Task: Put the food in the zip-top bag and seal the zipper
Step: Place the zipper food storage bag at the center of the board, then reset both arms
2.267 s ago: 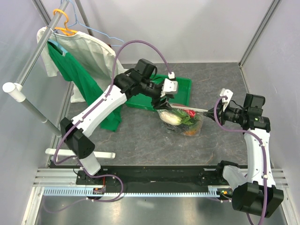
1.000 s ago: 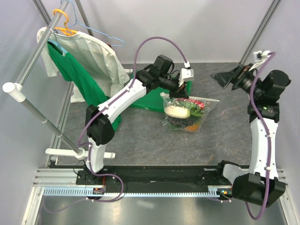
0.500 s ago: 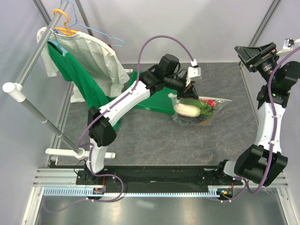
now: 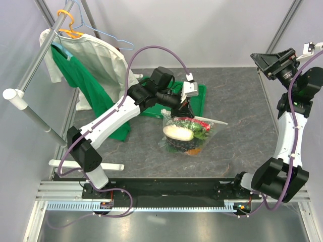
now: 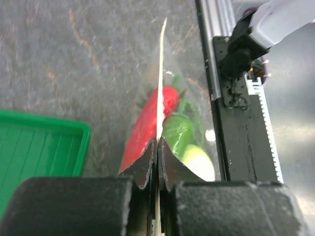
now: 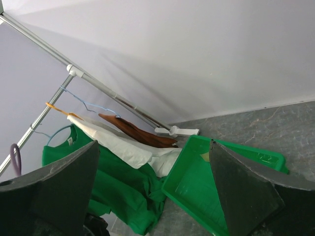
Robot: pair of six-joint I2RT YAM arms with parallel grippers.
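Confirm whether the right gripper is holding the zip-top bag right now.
No; the right gripper stands open and empty in its wrist view, with the green tray and hanging shirts beyond it.

left gripper (image 5: 157,150): reached forward, jaws pinched tight | right gripper (image 6: 153,147): raised high, jaws spread

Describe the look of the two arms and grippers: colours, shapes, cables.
The left arm and right arm have white shells with black joints and motors. A purple cable loops along each. The left gripper and right gripper are black, with wedge-shaped fingers, and carry a white block.
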